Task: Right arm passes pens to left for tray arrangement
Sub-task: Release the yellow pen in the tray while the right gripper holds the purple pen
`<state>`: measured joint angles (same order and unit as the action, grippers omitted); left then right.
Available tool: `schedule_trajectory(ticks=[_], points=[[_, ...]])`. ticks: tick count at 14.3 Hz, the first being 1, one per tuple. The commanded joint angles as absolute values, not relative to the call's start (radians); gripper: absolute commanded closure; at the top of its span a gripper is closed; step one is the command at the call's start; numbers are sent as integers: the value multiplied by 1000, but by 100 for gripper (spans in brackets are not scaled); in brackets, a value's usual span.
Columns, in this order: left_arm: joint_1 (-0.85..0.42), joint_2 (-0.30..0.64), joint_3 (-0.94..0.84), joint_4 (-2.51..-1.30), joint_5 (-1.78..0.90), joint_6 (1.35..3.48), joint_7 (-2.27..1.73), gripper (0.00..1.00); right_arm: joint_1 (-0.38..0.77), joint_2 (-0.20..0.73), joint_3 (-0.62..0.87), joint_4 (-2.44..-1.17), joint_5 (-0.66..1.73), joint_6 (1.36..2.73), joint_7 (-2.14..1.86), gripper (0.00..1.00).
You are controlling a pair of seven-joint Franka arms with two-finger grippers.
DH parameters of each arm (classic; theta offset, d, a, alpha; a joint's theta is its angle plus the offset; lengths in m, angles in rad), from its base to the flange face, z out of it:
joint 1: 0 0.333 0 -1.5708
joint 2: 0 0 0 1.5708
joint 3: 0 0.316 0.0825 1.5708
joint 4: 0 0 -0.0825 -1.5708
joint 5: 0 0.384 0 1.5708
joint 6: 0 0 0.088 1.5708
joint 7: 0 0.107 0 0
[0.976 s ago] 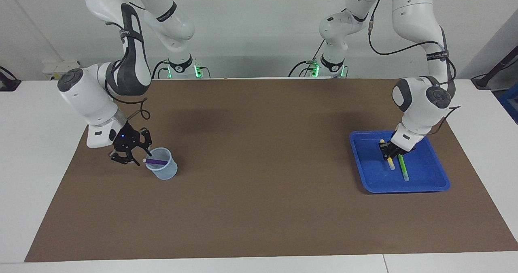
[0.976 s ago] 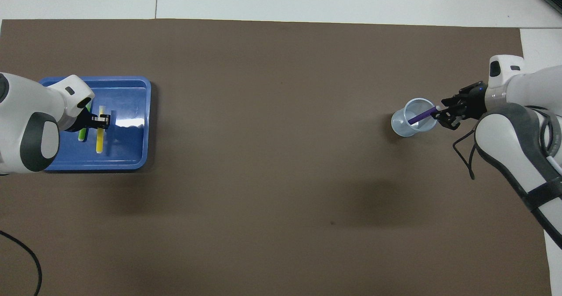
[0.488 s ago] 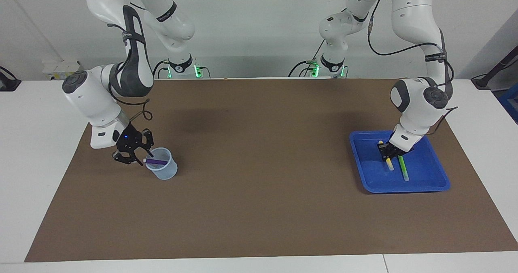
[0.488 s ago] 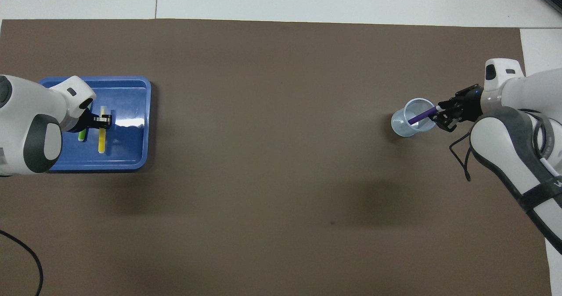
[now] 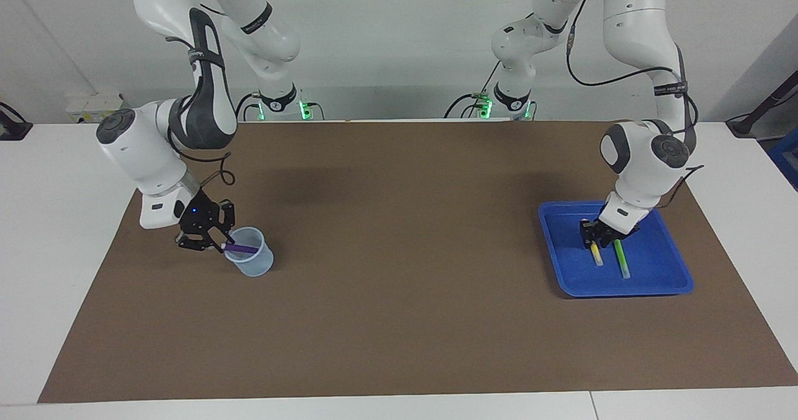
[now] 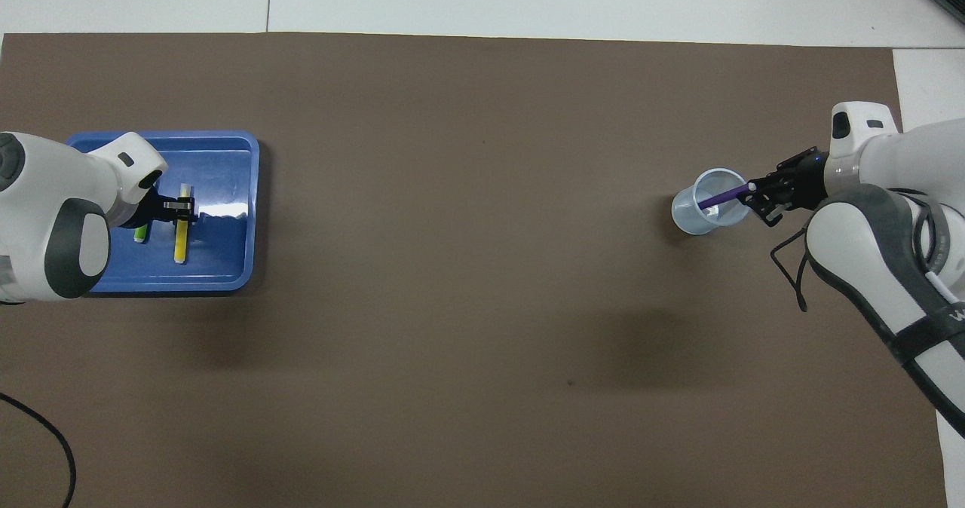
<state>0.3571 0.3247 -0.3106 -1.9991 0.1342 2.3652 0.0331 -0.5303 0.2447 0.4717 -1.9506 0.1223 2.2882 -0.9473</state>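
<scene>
purple pen (image 5: pixel 243 248) gripped by right pincer (image 5: pixel 215 243), left pincer (image 5: pixel 591 240) over yellow pen (image 5: pixel 596 255)

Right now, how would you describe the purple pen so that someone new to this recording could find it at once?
Start at the brown mat and go to the right arm's end, where a small clear cup stands alone. The purple pen leans in that cup, its pale end at the rim by the right gripper. The other two pens, yellow and green, lie in the blue tray.

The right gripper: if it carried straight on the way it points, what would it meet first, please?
Probably the purple pen, whose pale end is at the right gripper tips, then the clear cup holding it; depth is uncertain.
</scene>
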Motion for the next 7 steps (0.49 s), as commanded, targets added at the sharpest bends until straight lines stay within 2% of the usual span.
schedule_trajectory(ticks=[1,2,3,4,7], points=[[347,322,-301,-1999,143,2382,28,43,-541,244,485,-1953,101,2293,-937,78],[348,322,-301,-1996,144,2387,29,37,-541,244,485,-1953,101,2293,-936,80],[348,322,-302,-1984,144,2390,31,18,-540,244,486,-1951,101,2290,-936,82],[347,322,-302,-1973,144,2387,34,5,-541,244,488,-1950,101,2290,-936,84],[331,307,-302,-1968,147,2408,66,2,-541,244,488,-1950,101,2289,-936,90]])
